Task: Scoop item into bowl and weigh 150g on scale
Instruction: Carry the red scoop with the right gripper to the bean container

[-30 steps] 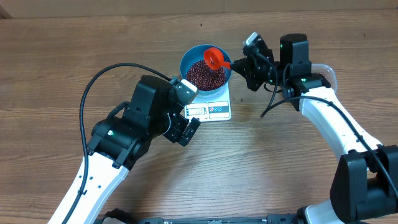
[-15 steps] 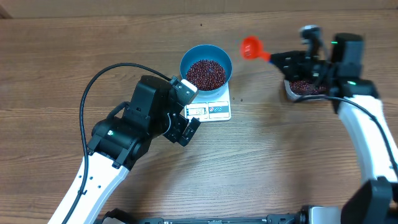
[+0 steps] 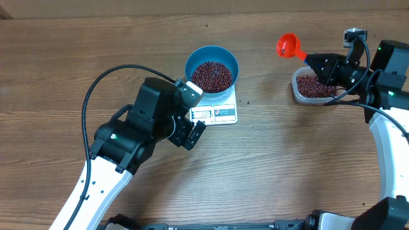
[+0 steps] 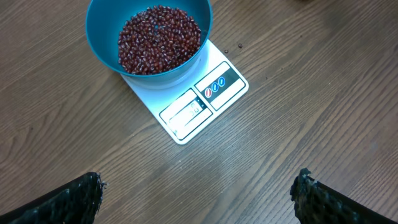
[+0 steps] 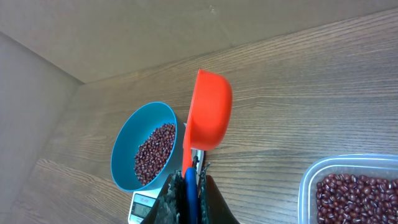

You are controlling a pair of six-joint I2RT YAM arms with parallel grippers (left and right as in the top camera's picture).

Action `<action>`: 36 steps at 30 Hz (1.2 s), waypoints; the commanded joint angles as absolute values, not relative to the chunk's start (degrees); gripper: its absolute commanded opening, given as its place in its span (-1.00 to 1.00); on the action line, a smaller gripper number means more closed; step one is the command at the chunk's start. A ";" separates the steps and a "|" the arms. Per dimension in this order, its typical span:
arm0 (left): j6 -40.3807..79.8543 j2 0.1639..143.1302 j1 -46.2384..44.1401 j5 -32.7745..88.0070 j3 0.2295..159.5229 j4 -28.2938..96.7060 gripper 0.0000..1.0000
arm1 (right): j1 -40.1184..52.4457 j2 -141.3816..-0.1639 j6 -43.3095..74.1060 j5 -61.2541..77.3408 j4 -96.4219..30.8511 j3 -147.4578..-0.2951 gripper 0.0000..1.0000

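Note:
The blue bowl (image 3: 211, 53) stands on the white scale (image 3: 214, 113) and holds a heap of dark red beans (image 3: 211, 75). My right gripper (image 3: 318, 62) is shut on the blue handle of an orange-red scoop (image 3: 287, 46). The scoop hangs in the air just left of the clear tub (image 3: 295, 86), and no beans show in it. In the right wrist view the scoop (image 5: 210, 112) stands on edge above the shut gripper (image 5: 195, 173), with the bowl (image 5: 124, 155) behind it. My left gripper (image 4: 199, 186) hovers open near the scale (image 4: 186, 115), with nothing between its fingers.
The clear plastic tub holds more beans (image 3: 313, 86) at the right of the table and shows again as the tub (image 5: 309, 183) in the right wrist view. A few stray beans (image 4: 239, 45) lie on the wood by the scale. A black cable (image 3: 96, 86) arcs over the left arm.
My right arm has carried the scoop from over the bowl to the right, to beside the clear tub. The left arm, bowl and scale have not moved.

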State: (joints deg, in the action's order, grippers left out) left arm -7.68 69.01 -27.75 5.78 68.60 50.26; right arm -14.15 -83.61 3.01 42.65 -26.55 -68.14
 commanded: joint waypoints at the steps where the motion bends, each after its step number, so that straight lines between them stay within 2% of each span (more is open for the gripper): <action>1: -8.78 69.10 -27.55 5.80 68.62 50.37 0.99 | -14.02 -82.61 3.22 43.18 -26.09 -68.73 -0.93; 31: -8.78 69.10 -27.55 5.80 68.62 50.37 0.99 | -21.15 -82.61 1.39 41.41 -30.55 -68.73 -0.92; 36: -8.78 69.10 -27.55 5.80 68.62 50.37 0.99 | -21.15 -82.61 -2.00 40.49 -31.92 -68.73 -0.93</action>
State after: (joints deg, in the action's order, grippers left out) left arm -7.68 69.01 -27.75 5.80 68.60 50.26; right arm -20.71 -83.61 1.02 41.39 -31.46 -68.14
